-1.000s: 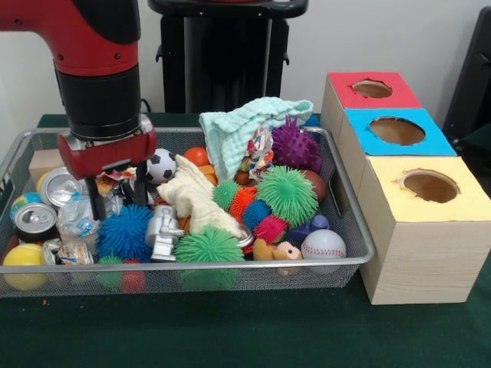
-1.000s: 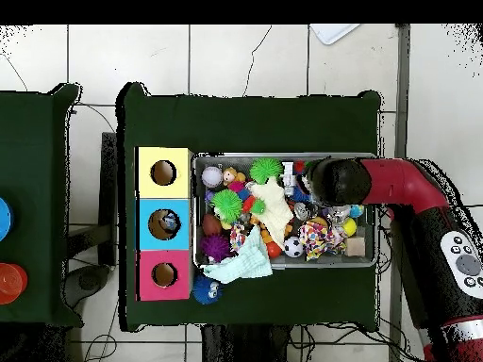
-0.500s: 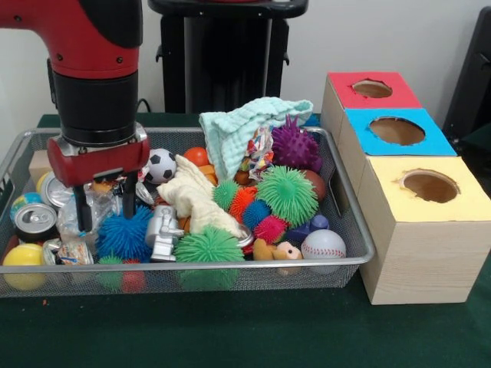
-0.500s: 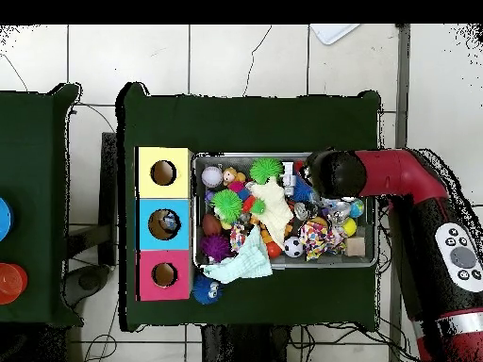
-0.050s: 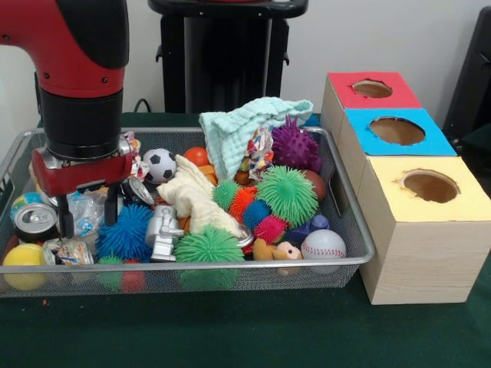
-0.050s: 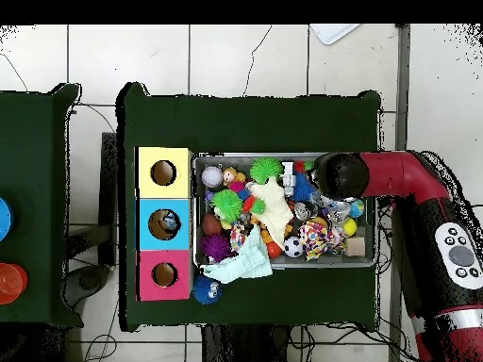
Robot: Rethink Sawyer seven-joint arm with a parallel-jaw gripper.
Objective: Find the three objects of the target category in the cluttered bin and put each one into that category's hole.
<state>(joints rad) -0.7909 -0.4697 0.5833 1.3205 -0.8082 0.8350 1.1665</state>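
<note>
My gripper point(image 5: 89, 214) hangs open low over the left end of the wire bin point(image 5: 349, 222). Its two black fingers point(image 5: 113, 207) stand on either side of a crumpled clear plastic bottle point(image 5: 83, 211). An upright can point(image 5: 34, 221) sits just left of it. A crushed can point(image 5: 67, 251) and a yellow ball point(image 5: 23, 257) lie in front. A blue spiky ball point(image 5: 126, 230) and a silver robot toy point(image 5: 163, 232) lie to the right. From overhead the arm's head point(image 6: 340, 175) covers the gripper at the bin's point(image 6: 283, 156) right end.
Three boxes with round holes stand right of the bin: red point(image 5: 371, 90), blue point(image 5: 397, 131), yellow point(image 5: 430, 186). A teal towel point(image 5: 245, 123), a cream cloth point(image 5: 192, 195), several spiky balls point(image 5: 287, 194), a soccer ball point(image 5: 159, 165) and a baseball point(image 5: 323, 244) fill the bin.
In the front view the gripper has slid left across the bin and sunk slightly, from over the blue spiky ball to around the clear plastic bottle. It has stayed open.
</note>
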